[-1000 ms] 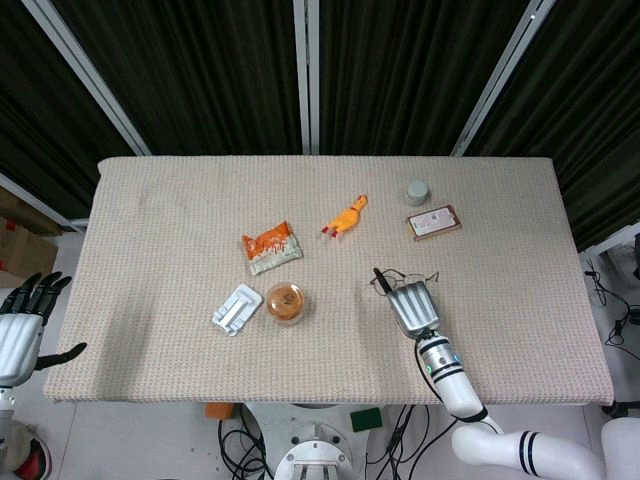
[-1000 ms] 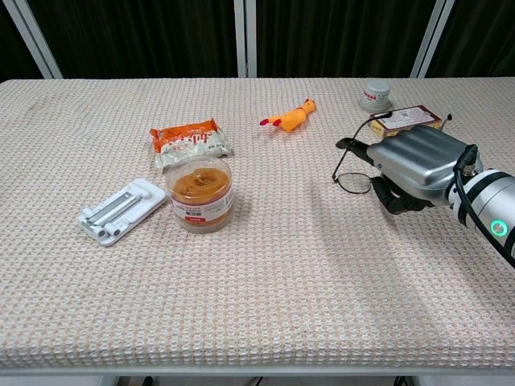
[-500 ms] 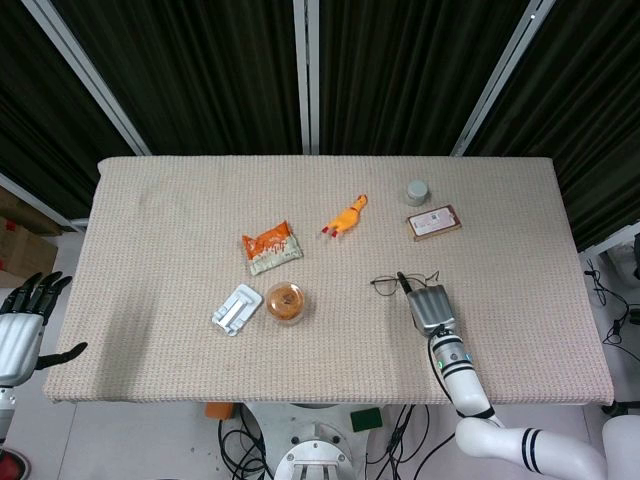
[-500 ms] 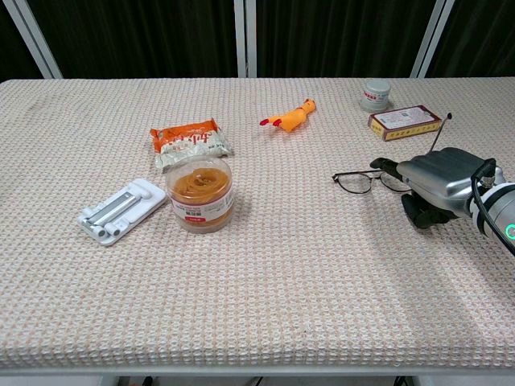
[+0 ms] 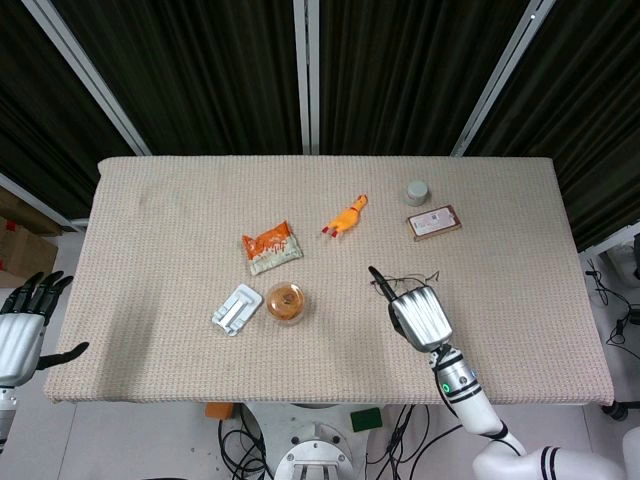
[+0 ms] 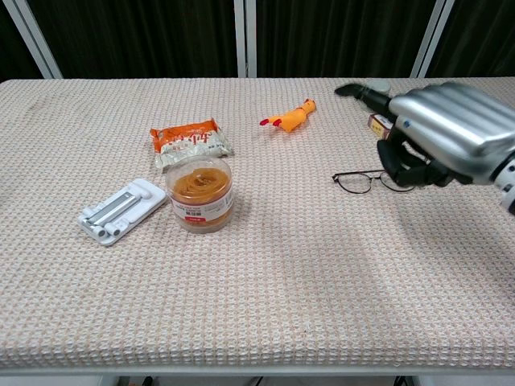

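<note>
A pair of thin-framed glasses (image 6: 371,180) lies flat on the woven table cover (image 6: 282,281) at the right. My right hand (image 6: 447,135) hovers above and just right of them, off the cloth, holding nothing. Its index finger is stretched out and its other dark fingers (image 6: 409,164) curve down over the glasses' right end. In the head view the right hand (image 5: 417,314) covers only part of the glasses. My left hand (image 5: 22,328) hangs beyond the table's left edge, fingers spread, nothing in it.
A clear-lidded jar (image 6: 199,193) and a white flat pack (image 6: 122,211) stand at the left front, with a snack packet (image 6: 189,138) behind them. A rubber chicken toy (image 6: 291,115), a grey round cap (image 5: 417,192) and a small brown box (image 5: 434,222) lie at the back.
The right hand, which was low beside the glasses, drew back to the right and has now risen off the cloth and come over them. The glasses now lie flat.
</note>
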Action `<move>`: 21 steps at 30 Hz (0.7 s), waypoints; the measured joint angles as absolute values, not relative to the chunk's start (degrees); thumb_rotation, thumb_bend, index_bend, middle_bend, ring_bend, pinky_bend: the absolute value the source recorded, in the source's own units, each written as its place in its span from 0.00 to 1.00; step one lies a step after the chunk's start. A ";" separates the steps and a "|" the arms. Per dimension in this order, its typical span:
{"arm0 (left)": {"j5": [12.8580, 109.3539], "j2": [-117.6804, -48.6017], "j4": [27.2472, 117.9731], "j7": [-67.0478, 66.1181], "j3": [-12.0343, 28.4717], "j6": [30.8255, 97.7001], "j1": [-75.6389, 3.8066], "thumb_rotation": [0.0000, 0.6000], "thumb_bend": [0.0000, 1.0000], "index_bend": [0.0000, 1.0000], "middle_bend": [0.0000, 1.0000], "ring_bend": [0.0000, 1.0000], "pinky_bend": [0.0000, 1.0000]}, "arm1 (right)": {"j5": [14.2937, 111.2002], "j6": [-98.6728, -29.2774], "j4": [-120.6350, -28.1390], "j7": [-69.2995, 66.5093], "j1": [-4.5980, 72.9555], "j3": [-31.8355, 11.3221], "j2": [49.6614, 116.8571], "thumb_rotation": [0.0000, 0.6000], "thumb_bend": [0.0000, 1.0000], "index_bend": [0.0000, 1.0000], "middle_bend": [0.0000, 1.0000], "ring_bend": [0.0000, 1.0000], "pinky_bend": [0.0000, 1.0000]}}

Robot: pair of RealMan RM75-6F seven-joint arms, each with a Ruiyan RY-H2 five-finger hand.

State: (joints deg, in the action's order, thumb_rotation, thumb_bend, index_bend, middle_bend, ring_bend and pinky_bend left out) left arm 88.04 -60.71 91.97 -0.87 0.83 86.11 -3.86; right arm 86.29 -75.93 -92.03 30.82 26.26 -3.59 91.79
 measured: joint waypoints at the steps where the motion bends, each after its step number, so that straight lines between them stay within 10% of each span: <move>1: 87.99 -60.67 91.91 -0.82 0.81 86.14 -3.79 0.87 0.02 0.12 0.08 0.03 0.16 | 88.13 -78.68 -91.92 28.00 25.44 -3.32 91.13 1.00 0.75 0.00 0.92 0.86 0.91; 8: 88.37 -60.68 91.85 -0.77 0.70 86.12 -3.88 0.87 0.02 0.12 0.08 0.03 0.16 | 86.37 -85.73 -88.79 17.69 20.08 -3.96 86.41 1.00 0.77 0.00 0.92 0.86 0.91; 21: 89.10 -60.70 92.43 -1.68 0.74 87.36 -3.58 0.87 0.02 0.12 0.08 0.03 0.16 | 77.14 -71.97 -77.87 8.41 19.53 -4.22 85.94 1.00 0.81 0.00 0.92 0.86 0.91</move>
State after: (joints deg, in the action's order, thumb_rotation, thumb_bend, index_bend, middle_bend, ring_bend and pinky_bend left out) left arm 89.10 -60.70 92.43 -1.68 0.74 87.36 -3.58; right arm 77.14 -71.97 -77.87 8.41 19.53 -4.22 85.94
